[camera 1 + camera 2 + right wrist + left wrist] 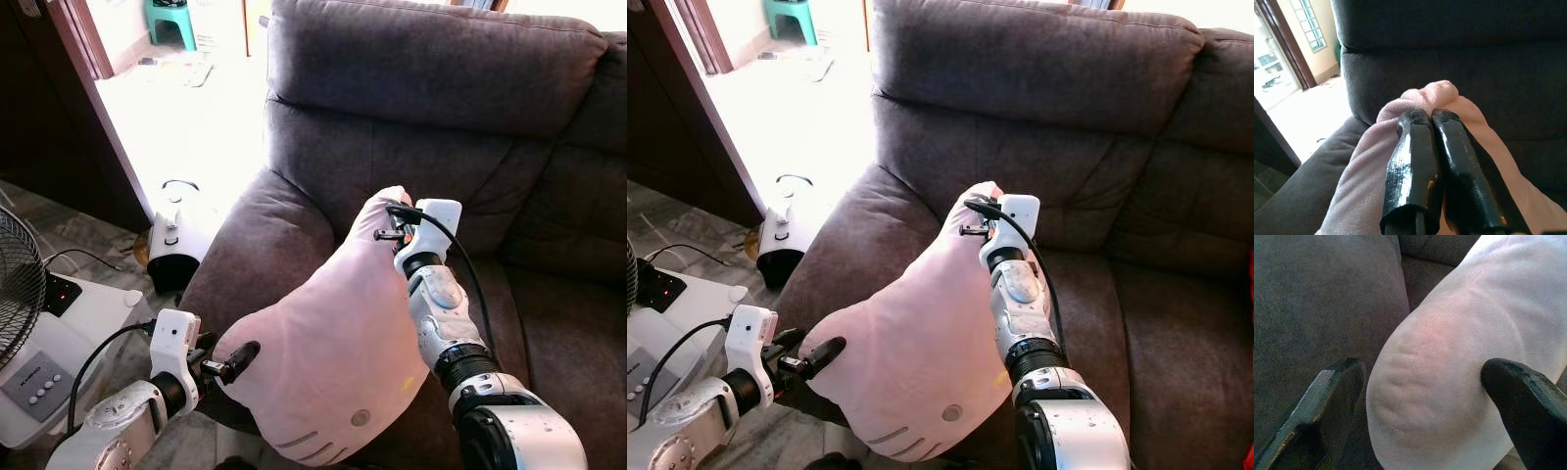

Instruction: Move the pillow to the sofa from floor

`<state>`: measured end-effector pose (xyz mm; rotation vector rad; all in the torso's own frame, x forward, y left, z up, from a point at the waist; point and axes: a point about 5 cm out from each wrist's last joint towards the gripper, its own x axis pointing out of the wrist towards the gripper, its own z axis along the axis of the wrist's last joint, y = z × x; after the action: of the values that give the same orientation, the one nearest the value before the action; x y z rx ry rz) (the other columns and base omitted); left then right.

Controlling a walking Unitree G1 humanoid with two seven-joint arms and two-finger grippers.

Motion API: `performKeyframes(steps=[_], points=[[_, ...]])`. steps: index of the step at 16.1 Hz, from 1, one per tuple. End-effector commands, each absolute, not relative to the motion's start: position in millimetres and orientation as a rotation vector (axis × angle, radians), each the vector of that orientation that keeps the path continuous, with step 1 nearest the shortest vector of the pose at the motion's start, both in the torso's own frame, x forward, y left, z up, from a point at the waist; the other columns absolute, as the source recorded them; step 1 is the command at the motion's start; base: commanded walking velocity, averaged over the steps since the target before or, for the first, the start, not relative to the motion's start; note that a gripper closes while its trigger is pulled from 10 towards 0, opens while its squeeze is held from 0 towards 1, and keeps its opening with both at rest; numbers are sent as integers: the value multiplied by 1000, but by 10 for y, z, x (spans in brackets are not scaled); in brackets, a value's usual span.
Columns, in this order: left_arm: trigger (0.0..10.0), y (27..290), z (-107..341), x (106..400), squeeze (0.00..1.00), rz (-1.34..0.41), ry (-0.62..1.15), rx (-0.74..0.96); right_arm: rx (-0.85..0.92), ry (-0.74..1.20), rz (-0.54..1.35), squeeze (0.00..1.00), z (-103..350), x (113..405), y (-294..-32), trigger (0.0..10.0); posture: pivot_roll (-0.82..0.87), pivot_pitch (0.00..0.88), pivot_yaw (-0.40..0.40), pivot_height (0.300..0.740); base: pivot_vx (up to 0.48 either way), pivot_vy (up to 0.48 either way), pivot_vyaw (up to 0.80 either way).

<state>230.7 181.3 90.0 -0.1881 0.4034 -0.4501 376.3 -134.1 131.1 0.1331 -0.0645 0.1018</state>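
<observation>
Your pink pillow [333, 362] sits in the lower middle of the head view, lifted over the front of the dark grey sofa [441, 117], with its lower edge near the sofa's armrest [250, 235]. Your right gripper [1431, 117] is at the pillow's top corner, in the middle of the frame; its two black fingers [1413, 161] are pressed together with the pink fabric pinched between the tips. Your left gripper [227, 362] is at the lower left, at the pillow's near lower corner. In its wrist view the fingers [1327, 396] stand wide apart on either side of that rounded corner; you can see one finger touching the fabric, but I cannot tell whether the other one does.

At the left edge of the frame you have a fan [20, 284] on a white base, and a small white appliance [176, 235] on the floor beside the armrest.
</observation>
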Motion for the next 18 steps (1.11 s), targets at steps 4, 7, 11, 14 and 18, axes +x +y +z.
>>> performKeyframes(steps=[4, 7, 11, 14, 18], points=[[8471, 1817, 810, 2284, 0, -447, 453, -168, 127, -88, 98, 0, 1364, 3770, -1377, 10000, 186, 149, -57, 718, 0, 0, 0], [0, 1779, 756, 2251, 0, -473, 484, -173, 129, -87, 102, 0, 1366, 3773, -1363, 10000, 186, 150, -58, 718, 0, 0, 0], [0, 1760, 757, 2257, 0, -480, 477, -169, 125, -85, 100, 0, 1359, 3769, -1378, 10000, 183, 149, -58, 718, 0, 0, 0], [0, 1776, 766, 2264, 0, -473, 471, -167, 124, -82, 100, 0, 1353, 3769, -1376, 10000, 185, 150, -59, 718, 0, 0, 0], [0, 1766, 802, 2281, 0, -470, 450, -173, 123, -74, 102, 0, 1339, 3766, -1362, 10000, 185, 149, -60, 718, 0, 0, 0]])
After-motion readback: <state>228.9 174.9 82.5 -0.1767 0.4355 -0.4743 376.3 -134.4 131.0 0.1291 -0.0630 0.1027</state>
